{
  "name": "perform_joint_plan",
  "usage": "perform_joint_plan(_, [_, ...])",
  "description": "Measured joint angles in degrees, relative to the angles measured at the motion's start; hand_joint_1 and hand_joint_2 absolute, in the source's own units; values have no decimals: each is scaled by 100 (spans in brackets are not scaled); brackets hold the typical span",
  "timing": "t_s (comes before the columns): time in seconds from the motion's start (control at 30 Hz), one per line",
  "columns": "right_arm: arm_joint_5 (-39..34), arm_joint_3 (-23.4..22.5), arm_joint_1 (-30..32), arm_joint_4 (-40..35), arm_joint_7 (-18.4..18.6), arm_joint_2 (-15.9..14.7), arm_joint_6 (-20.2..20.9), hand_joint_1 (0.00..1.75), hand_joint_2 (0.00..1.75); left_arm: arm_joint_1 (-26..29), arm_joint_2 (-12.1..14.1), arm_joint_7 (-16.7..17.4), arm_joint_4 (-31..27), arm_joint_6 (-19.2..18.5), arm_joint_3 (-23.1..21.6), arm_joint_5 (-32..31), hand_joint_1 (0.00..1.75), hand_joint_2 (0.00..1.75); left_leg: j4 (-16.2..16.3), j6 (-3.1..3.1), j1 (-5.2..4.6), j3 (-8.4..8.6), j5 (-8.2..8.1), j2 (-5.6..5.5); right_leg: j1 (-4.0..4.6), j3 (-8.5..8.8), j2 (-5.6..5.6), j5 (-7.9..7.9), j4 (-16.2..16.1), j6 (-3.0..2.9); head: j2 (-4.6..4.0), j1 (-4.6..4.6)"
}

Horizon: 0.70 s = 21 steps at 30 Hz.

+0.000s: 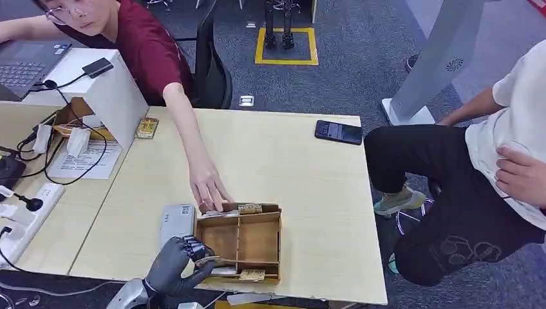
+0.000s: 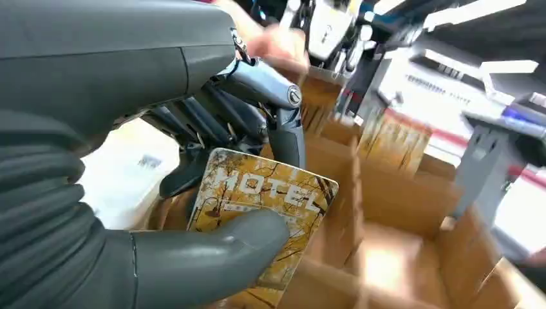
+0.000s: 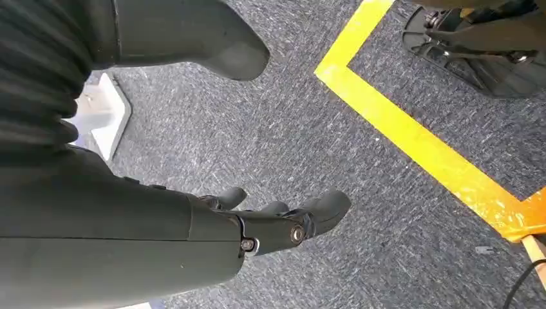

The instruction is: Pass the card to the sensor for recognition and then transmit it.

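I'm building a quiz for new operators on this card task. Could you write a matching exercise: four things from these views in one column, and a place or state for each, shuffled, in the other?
Things:
1. yellow MOTEL card
2. black smartphone
3. partitioned wooden box
4. right hand

Places or states:
A. hangs above the grey carpet, holding nothing
B. lies flat near the table's far edge
C. pinched in the left hand
D. sits at the table's near edge, a person's hand touching its far wall

Pairs: 1-C, 2-B, 3-D, 4-A

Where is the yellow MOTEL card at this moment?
The MOTEL card is pinched in the left robot hand, at the near-left corner of the wooden box, beside the grey sensor.
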Motion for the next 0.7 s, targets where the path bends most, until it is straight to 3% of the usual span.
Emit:
perform_joint_plan(0.2, [-31,-15,7,0,-11,0,20,0,175,3,112,-7,-495,-315,501,86,175,175,0,-2,0,2,4,-4,0,7,-7,0,1,0,0,0])
perform_joint_plan(0.7, [-35,-39,31,0,-20,0,13,0,175,116,110,-55,-838,-289,986,153,175,175,0,-3,0,1,5,-4,0,7,-6,1,1,-1,2,-2])
